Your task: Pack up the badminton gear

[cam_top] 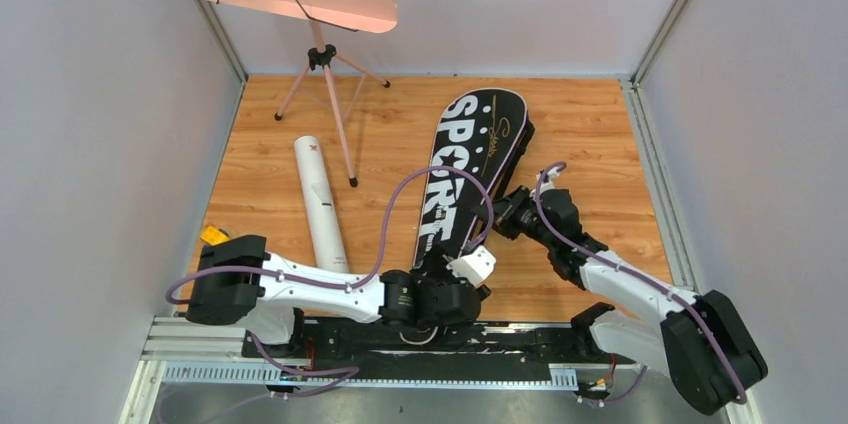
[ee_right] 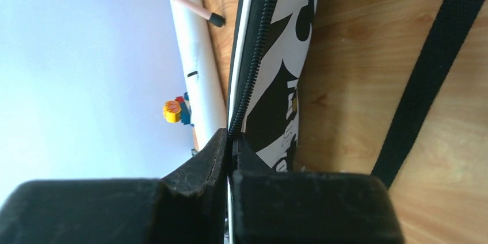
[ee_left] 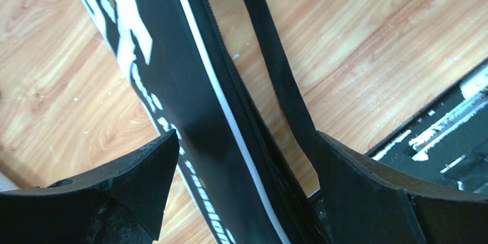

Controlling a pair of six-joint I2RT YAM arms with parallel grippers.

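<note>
Two right jaws of mine are pinching the long black cloth SPORT bag [cam_top: 480,134] by its zip, steadying it, I think; my left jaws are standing spread around it.

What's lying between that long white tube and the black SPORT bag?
Mostly bare wood surface. The pink stand's leg ends there, its foot close beside the white tube, apart from the black bag. The top view shows it best.

A robot lab cell: grey panel walls [cam_top: 90,144] enclose a wood-grain table [cam_top: 600,144] edged by a metal rail [cam_top: 190,341].
</note>
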